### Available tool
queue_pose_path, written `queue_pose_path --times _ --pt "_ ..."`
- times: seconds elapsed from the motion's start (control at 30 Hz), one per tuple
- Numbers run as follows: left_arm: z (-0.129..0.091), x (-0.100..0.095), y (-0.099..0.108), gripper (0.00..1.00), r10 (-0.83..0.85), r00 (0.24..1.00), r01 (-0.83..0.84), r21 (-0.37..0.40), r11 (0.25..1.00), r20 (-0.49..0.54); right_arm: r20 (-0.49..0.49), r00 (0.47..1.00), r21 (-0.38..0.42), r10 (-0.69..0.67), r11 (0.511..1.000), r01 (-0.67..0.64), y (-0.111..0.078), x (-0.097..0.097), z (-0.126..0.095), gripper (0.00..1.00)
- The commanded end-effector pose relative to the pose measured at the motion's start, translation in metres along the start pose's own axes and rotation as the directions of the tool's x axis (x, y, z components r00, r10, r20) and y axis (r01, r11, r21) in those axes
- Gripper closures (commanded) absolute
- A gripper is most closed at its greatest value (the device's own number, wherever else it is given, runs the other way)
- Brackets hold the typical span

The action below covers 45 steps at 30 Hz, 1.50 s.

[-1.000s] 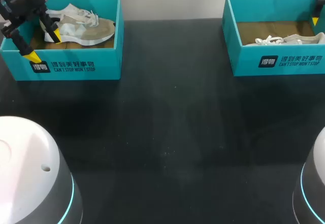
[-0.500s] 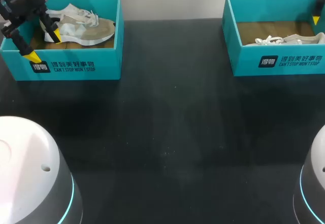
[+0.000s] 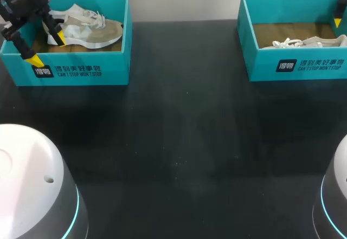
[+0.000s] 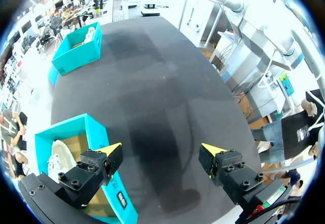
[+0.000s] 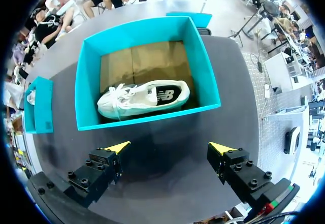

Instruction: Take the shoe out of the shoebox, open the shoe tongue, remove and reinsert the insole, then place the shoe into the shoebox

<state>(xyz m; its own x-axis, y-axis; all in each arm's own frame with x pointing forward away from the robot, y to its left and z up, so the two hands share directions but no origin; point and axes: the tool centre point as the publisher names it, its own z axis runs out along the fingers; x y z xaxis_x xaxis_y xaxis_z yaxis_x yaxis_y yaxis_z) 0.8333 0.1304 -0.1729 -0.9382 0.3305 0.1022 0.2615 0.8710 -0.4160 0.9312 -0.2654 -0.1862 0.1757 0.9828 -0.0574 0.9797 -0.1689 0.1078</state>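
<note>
Left gripper spread wide, holding nothing; one yellow tip over the heel of a beige-and-white sneaker, the other outside the front wall of the left teal shoebox. The sneaker sits upright inside, laces white. Broad black tabletop separates the boxes, which are well apart. In the right teal shoebox, a white sneaker sits upright on a brown liner. Right gripper open, above the tabletop just short of that box's near wall.

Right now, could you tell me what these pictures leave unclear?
- Head view: the right shoe is mostly hidden by its shoebox's near wall and cut by the edge.
- Left wrist view: the left pincer covers part of the left shoe.
- The left shoe's insole: visible in no view.
</note>
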Motion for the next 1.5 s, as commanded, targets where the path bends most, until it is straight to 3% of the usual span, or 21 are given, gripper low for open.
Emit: queue_pose_path --times 0.03,0.37,0.57,0.8,0.97,1.23,1.33,1.47,1.5 --pt "-0.011 -0.007 0.003 0.0 0.027 1.0 -0.027 -0.028 0.999 0.006 0.001 1.0 -0.001 0.0 1.0 0.0 0.0 0.0 0.0 0.0" --pt "-0.027 -0.035 0.037 0.0 0.096 0.995 -0.098 -0.133 0.986 -0.025 0.001 1.0 -0.001 0.0 1.0 0.0 0.0 0.0 0.0 0.0" --pt "-0.036 -0.054 0.068 0.0 -0.003 1.0 -0.001 -0.176 0.984 -0.024 0.001 1.0 -0.001 0.0 1.0 0.0 0.0 0.0 0.0 0.0" --pt "-0.047 -0.069 0.087 0.0 -0.085 0.996 0.085 -0.183 0.979 0.012 0.001 1.0 -0.001 0.0 1.0 0.0 0.0 0.0 0.0 0.0" --pt "-0.051 -0.083 0.099 0.0 0.023 0.999 -0.03 -0.221 0.975 -0.035 0.001 1.0 -0.001 0.0 1.0 0.0 0.0 0.0 0.0 0.0" --pt "-0.059 -0.111 0.14 0.0 0.216 0.971 -0.235 -0.261 0.936 -0.102 0.001 1.0 -0.001 0.0 1.0 0.0 0.0 0.0 0.0 0.0" --pt "-0.061 -0.122 0.157 0.0 0.312 0.939 -0.341 -0.264 0.902 -0.146 0.001 1.0 -0.001 0.0 1.0 0.0 0.0 0.0 0.0 0.0" --pt "-0.066 -0.131 0.178 0.0 0.511 0.818 -0.569 -0.245 0.785 -0.263 0.001 1.0 -0.001 0.0 1.0 0.0 0.0 0.0 0.0 0.0" --pt "-0.066 -0.131 0.178 0.0 0.511 0.818 -0.569 -0.245 0.785 -0.263 0.001 1.0 -0.001 0.0 1.0 0.0 0.0 0.0 0.0 0.0"
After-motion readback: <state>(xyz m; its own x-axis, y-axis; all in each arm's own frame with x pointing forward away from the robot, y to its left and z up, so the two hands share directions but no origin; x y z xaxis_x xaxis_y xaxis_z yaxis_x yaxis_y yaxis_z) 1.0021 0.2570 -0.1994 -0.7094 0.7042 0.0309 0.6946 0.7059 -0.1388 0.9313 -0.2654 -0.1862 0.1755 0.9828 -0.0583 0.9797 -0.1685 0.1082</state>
